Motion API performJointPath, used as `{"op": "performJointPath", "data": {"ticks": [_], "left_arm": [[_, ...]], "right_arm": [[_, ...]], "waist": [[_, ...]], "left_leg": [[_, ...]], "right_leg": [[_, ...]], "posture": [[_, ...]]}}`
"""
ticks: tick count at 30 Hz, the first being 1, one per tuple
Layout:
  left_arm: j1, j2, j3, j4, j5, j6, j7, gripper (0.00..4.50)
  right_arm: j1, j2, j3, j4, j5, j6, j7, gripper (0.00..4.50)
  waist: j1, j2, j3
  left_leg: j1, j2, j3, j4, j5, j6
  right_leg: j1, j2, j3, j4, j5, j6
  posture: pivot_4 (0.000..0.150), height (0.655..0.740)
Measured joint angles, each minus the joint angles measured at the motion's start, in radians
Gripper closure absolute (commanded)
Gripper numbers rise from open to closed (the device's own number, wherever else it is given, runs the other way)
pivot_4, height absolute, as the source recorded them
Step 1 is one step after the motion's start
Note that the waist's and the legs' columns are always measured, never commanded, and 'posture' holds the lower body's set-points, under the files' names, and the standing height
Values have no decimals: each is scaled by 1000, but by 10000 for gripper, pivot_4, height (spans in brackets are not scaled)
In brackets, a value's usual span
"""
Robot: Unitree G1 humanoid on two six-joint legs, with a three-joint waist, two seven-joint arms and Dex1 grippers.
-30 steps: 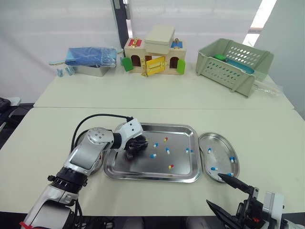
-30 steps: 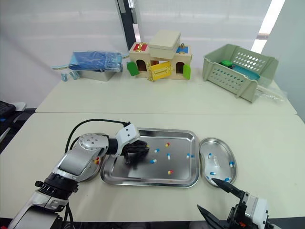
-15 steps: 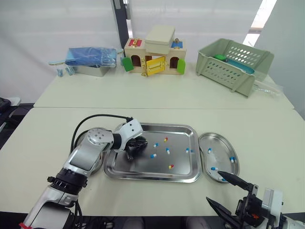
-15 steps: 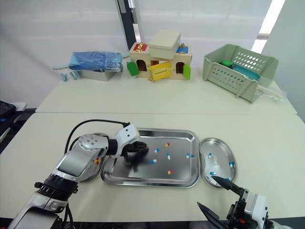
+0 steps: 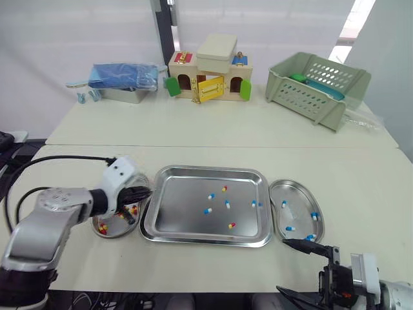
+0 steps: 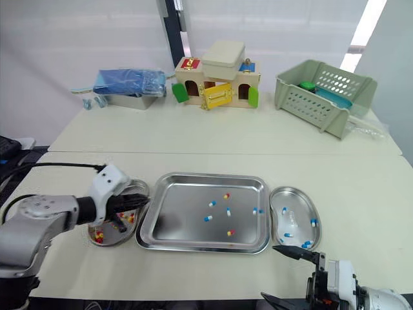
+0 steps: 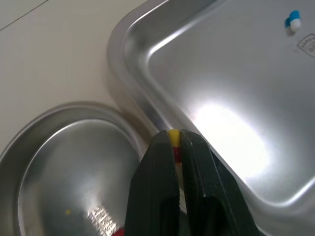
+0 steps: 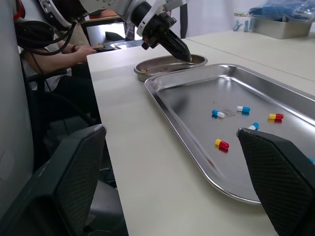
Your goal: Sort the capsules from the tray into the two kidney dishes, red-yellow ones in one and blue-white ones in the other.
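- While the left tool (image 7: 174, 140) hung over the place where the left dish (image 7: 59, 162) meets the tray (image 7: 236, 98), its two fingers were pressed shut on one red-yellow capsule (image 7: 173, 136).
- This capsule lay along the fingers, its yellow end showing out of the tips and its red part between them.
- The tips stood above the rim of the tray and not above the hollow of the left dish, which lay just beside them, toward the robot's left.
- I judged that the coming move turned on this relation. The left tool had to go a little to the left before letting go, otherwise the capsule could drop on the rim or back into the tray.
- Other red-yellow capsules (image 5: 102, 227) lay already in the left dish, and blue-white capsules (image 5: 290, 228) lay in the right dish (image 5: 298, 210).
- Loose capsules (image 5: 227, 203) of both colours were left on the tray.
- The right tool (image 5: 281, 266) was low at the near edge of the bench (image 5: 361, 194), its fingers wide apart and holding nothing. It was near the right dish and well apart from the left one, so the left arm was the nearer one for this drop.
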Motion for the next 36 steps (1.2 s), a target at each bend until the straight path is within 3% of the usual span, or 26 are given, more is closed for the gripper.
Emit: {"op": "performJointPath", "data": {"ticks": [6, 16, 20, 30, 31, 36], "left_arm": [[125, 1, 113, -6, 8, -3, 65, 44586], [133, 1, 123, 9, -9, -8, 104, 44586], [131, 2, 116, 14, -11, -8, 104, 34235], [115, 11, 94, 26, -31, -19, 98, 2158], [114, 19, 94, 28, -32, -22, 95, 396], [98, 25, 91, 44, -37, -28, 82, 396]], "right_arm": [[-49, 10, 21, 88, 14, -7, 65, 0], [-68, 21, 37, 124, 12, -25, 95, 0], [-78, 21, 38, 124, 12, -26, 102, 0], [-87, 24, 37, 125, 12, -26, 102, 0], [-88, 24, 37, 126, 12, -26, 102, 0], [-97, 25, 37, 126, 12, -24, 99, 0]], "waist": [[3, -1, 0], [1, -1, 0], [1, -1, 0], [1, -1, 0], [1, -1, 0], [1, -1, 0]], "left_leg": [[0, 0, 0, 0, 0, 0], [0, 0, 0, 0, 0, 0], [0, 0, 0, 0, 0, 0], [0, 0, 0, 0, 0, 0], [0, 0, 0, 0, 0, 0], [0, 0, 0, 0, 0, 0]], "right_leg": [[0, 0, 0, 0, 0, 0], [0, 0, 0, 0, 0, 0], [0, 0, 0, 0, 0, 0], [0, 0, 0, 0, 0, 0], [0, 0, 0, 0, 0, 0], [0, 0, 0, 0, 0, 0]], "posture": [[1500, 7400], [1500, 7400], [1500, 7400], [1500, 7400], [1500, 7400], [1500, 7400]]}}
